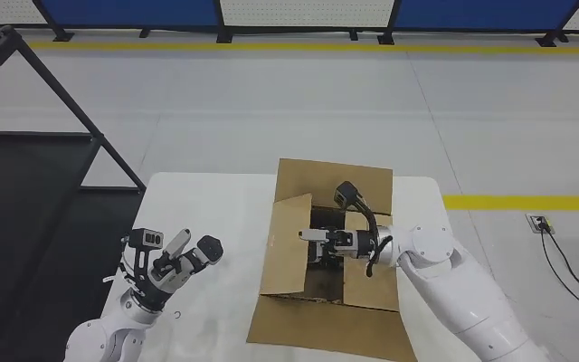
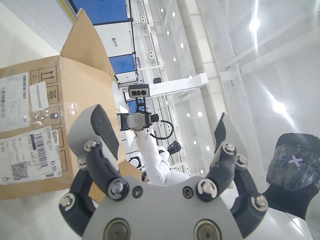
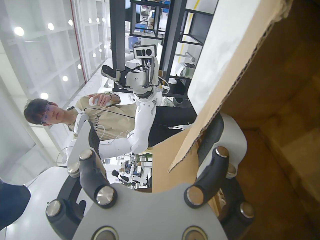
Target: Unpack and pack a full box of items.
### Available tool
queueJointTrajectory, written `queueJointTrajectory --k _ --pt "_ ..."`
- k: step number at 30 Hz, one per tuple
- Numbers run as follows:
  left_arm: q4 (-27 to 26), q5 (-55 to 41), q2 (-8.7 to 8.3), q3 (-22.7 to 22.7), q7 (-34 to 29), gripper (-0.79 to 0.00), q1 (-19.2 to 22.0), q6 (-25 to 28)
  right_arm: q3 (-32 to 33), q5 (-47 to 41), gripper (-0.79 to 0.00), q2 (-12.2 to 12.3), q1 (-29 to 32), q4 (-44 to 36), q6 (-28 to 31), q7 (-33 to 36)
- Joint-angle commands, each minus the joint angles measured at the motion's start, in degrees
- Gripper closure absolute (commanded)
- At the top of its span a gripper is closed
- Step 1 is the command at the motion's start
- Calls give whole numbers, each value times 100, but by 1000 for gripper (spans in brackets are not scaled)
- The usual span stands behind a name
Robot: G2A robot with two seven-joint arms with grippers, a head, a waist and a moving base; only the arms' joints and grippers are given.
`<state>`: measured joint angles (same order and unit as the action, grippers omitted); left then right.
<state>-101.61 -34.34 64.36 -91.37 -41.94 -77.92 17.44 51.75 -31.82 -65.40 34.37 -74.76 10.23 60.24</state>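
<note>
An open cardboard box (image 1: 321, 299) sits mid-table with its flaps spread. Its inside (image 1: 324, 258) is dark and I cannot make out the contents. My right gripper (image 1: 308, 237) reaches in from the right, over the opening. In the right wrist view that gripper (image 3: 150, 136) is open, and the edge of a box flap (image 3: 225, 76) runs between its fingers, close to one finger (image 3: 212, 131). My left gripper (image 1: 192, 246) is held above the table's left part, away from the box. It is open and holds nothing (image 2: 162, 131), and it faces the box's labelled side (image 2: 50, 101).
The white table (image 1: 217, 199) has bare room left of the box. A black metal frame (image 1: 54, 172) stands off the table's left edge. Grey floor with a yellow line (image 1: 298, 45) lies beyond the far edge.
</note>
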Motion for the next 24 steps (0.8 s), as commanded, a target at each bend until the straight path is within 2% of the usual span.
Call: queueJointTrajectory --k 1,10,12,24 --pt "-121 16 -11 -78 -95 -785 -70 46 -74 -130 -785 -60 -50 -15 50 -110" --pt "-429 -56 -53 -493 -407 -785 -472 322 -734 -258 -785 -447 -423 108 145 -844" --pt "-408 -75 -58 -575 -395 -785 -548 326 -862 -245 -785 -519 -517 166 154 -806" --pt "-408 -75 -58 -575 -395 -785 -548 326 -862 -245 -785 -519 -517 166 154 -806"
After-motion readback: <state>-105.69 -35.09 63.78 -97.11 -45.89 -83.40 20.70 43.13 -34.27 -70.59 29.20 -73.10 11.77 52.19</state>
